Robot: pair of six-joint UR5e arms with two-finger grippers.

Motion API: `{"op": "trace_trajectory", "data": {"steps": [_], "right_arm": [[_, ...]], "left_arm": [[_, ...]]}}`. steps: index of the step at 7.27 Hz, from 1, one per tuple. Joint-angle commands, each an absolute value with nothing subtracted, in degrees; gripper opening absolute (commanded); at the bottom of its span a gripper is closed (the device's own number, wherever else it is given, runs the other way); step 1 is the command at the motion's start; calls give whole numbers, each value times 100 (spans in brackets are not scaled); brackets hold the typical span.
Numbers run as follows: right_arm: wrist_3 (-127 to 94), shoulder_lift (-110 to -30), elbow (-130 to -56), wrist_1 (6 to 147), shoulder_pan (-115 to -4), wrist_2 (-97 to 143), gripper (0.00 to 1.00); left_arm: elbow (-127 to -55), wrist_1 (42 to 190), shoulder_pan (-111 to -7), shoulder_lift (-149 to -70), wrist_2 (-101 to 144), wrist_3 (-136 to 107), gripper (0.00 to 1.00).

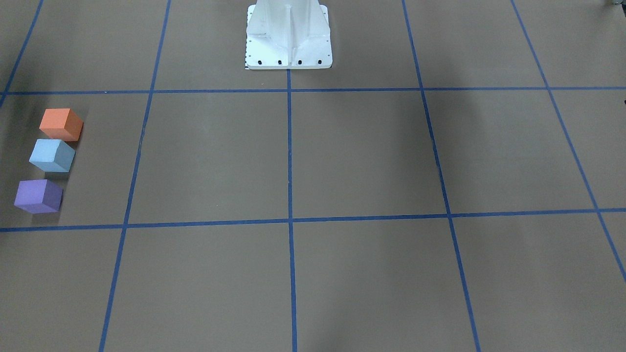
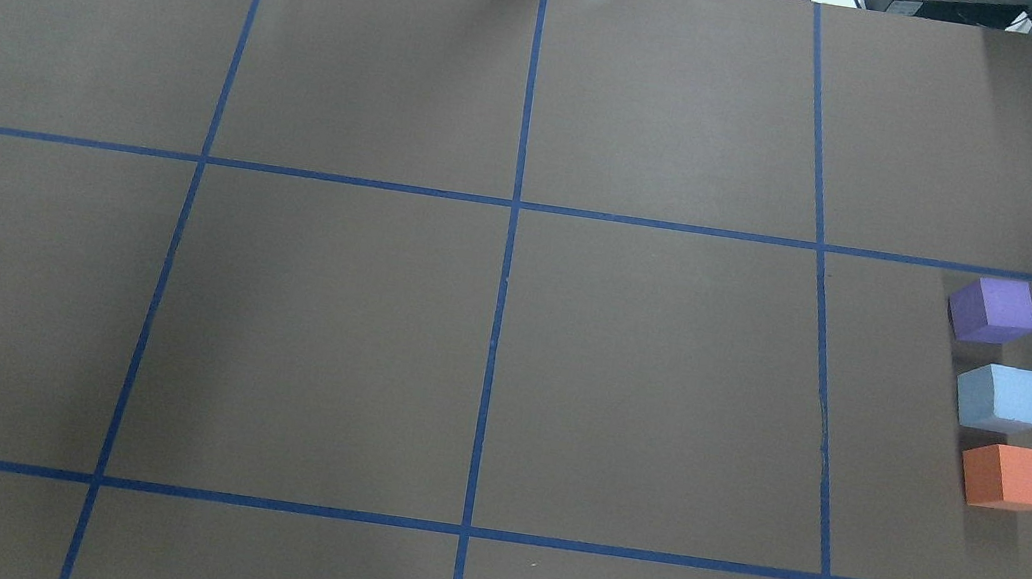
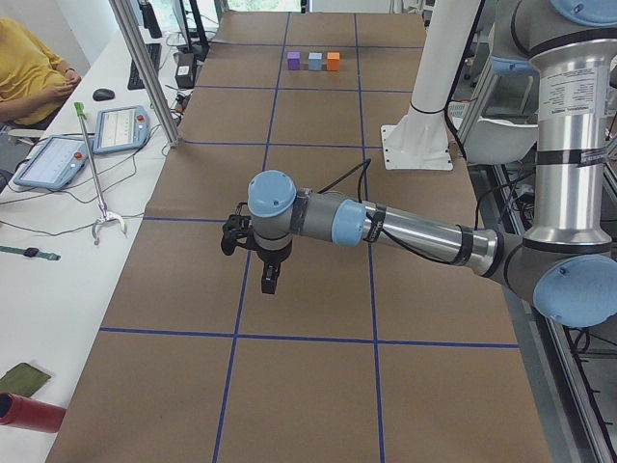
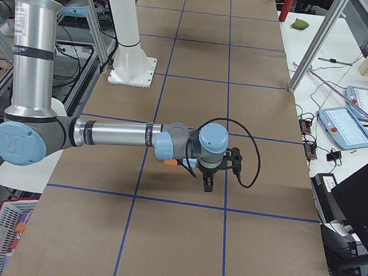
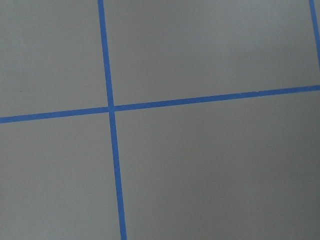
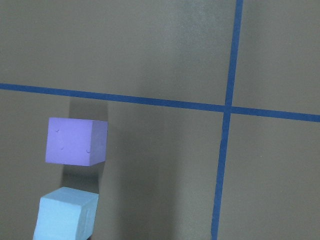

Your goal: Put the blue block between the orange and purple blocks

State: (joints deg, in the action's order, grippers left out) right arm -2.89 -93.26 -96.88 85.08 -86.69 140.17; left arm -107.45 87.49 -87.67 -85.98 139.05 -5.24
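Observation:
The light blue block [image 2: 1001, 397] sits on the brown table between the purple block [image 2: 993, 309] and the orange block [image 2: 1010, 477], in a line with small gaps. The front view shows the same row: orange [image 1: 61, 124], blue [image 1: 52, 155], purple [image 1: 38, 196]. The right wrist view shows the purple block [image 6: 76, 141] and part of the blue block [image 6: 66, 220] below. The left gripper [image 3: 267, 283] hangs over bare table, far from the blocks. The right gripper [image 4: 208, 185] hangs above the table near the blocks. I cannot tell whether either is open or shut.
The white robot pedestal [image 1: 288, 36] stands at the table's middle edge. Blue tape lines [image 2: 510, 228] mark a grid on the brown cover. A side bench with tablets [image 3: 53, 159] and a seated person [image 3: 29, 72] lies beyond the table.

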Motion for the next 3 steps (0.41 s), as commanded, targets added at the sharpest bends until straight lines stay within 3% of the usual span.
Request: {"op": "trace_trajectory", "data": {"steps": [1, 3], "right_arm": [[-281, -9273, -9650, 8499, -8622, 14027, 100], [-281, -9255, -9633, 8499, -8622, 14027, 100]], "left_arm": [[-10836, 8832, -8771, -8604, 13861, -826, 100], [-10950, 8930, -8763, -8613, 13658, -817, 100]]}}
